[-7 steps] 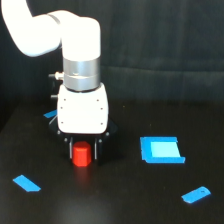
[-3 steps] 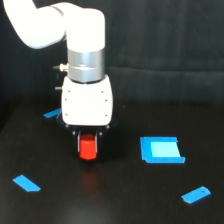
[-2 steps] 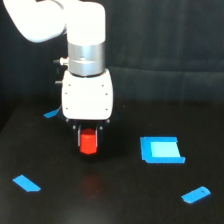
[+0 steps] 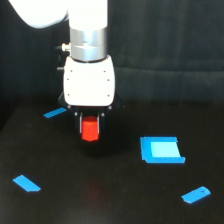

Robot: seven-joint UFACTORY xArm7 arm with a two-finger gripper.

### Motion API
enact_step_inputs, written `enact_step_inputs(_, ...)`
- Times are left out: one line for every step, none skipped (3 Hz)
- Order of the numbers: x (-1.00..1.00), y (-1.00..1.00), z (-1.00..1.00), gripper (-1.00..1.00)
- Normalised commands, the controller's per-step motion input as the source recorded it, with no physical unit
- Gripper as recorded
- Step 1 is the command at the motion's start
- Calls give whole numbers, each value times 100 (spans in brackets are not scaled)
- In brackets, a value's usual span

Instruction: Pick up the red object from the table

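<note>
Red-orange and stubby, the red object sits clamped in the white arm's gripper at centre-left of the frame, apparently clear of the matte black table. The lift seems underway; a good finish likely means rising straight up with a steady grip. No containers appear, only flat blue pieces.

The red object is a small stubby red-orange block, upright, held clear above the table with a faint reddish glint on the surface below it. The table is a broad, flat, matte black surface spreading beneath the red object.
</note>
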Motion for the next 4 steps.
enact_step_inputs(30, -13, 100, -96)
enact_step_inputs(22, 5, 100, -100)
enact_step_inputs(11, -4, 100, -99)
enact_step_inputs(2, 7, 82, -95)
